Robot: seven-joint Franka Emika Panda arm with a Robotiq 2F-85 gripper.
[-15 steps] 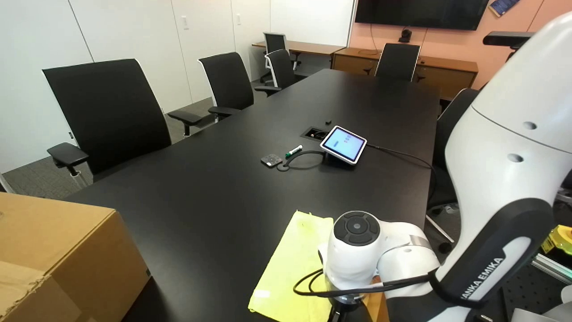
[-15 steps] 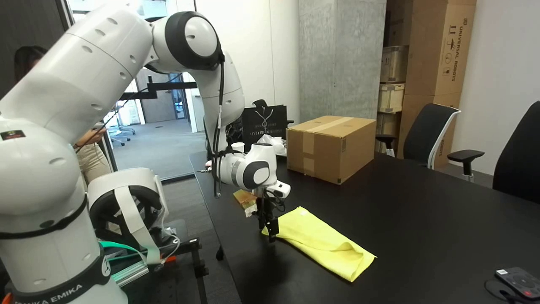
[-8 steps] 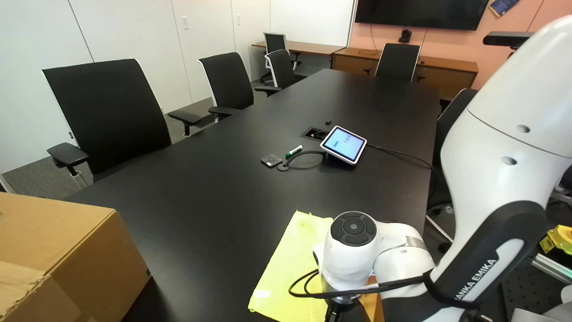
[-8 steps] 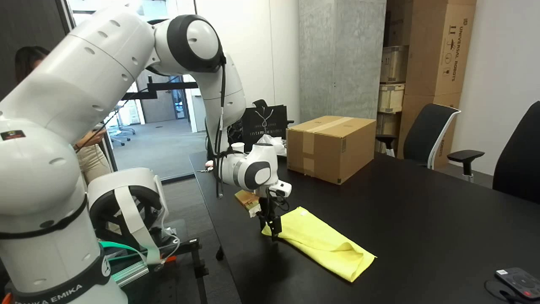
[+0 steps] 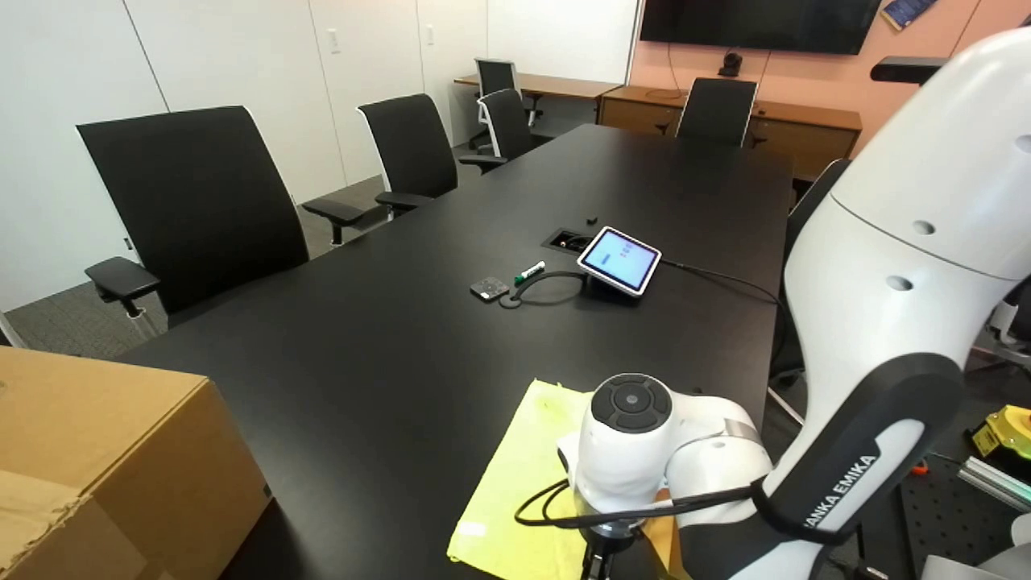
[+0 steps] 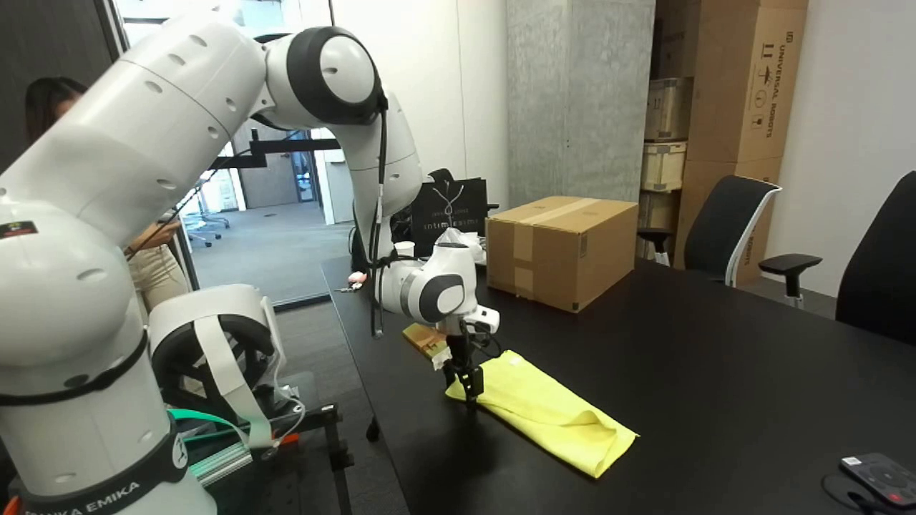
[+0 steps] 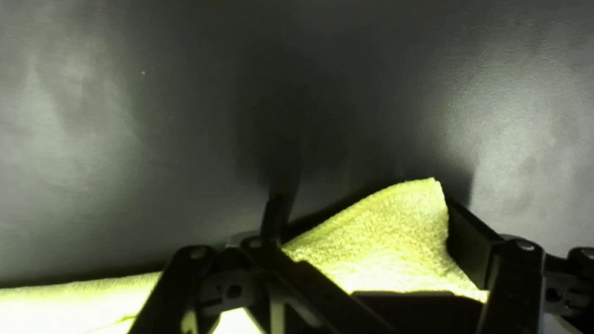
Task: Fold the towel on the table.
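Gripper (image 7: 369, 222) jaws stand apart, either side of a corner of the towel (image 6: 551, 408) on the worktop (image 6: 715, 393); nothing is gripped yet. One loose fold seems made; pinching this corner and folding again looks left

In an exterior view the white arm (image 6: 164, 121) arches up to its dark-banded elbow (image 6: 333, 75), the forearm (image 6: 395, 161) slopes steeply down to a bent wrist (image 6: 438, 286), and below that the gripper (image 7: 366, 218) points downward, its two black fingers (image 7: 473, 246) wide apart in the wrist view.
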